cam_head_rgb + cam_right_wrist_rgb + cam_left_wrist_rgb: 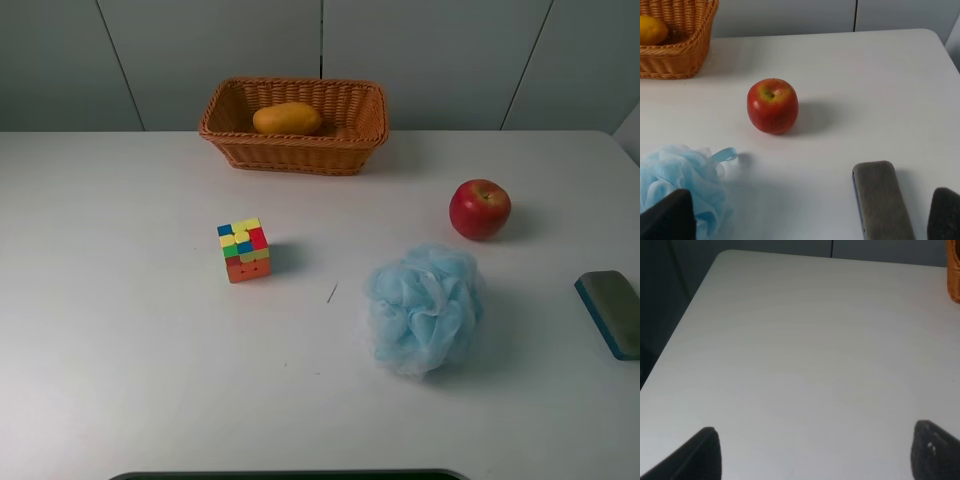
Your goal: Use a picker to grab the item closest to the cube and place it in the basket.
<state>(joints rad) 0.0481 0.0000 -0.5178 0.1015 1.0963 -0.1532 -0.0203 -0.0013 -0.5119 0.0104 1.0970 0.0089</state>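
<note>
A multicoloured cube (244, 250) sits left of the table's middle. A blue mesh bath pouf (425, 308) lies to its right, and also shows in the right wrist view (682, 180). A wicker basket (290, 152) stands at the back with a yellow mango (287, 118) in it. Neither gripper shows in the exterior high view. My left gripper (817, 455) is open and empty over bare table, with the basket's edge (955, 270) at the frame's side. My right gripper (805, 217) is open and empty, near the pouf.
A red apple (480, 208) sits at the right, behind the pouf, and shows in the right wrist view (772, 105). A grey-topped blue eraser block (612, 312) lies by the right edge, close to my right gripper (882, 200).
</note>
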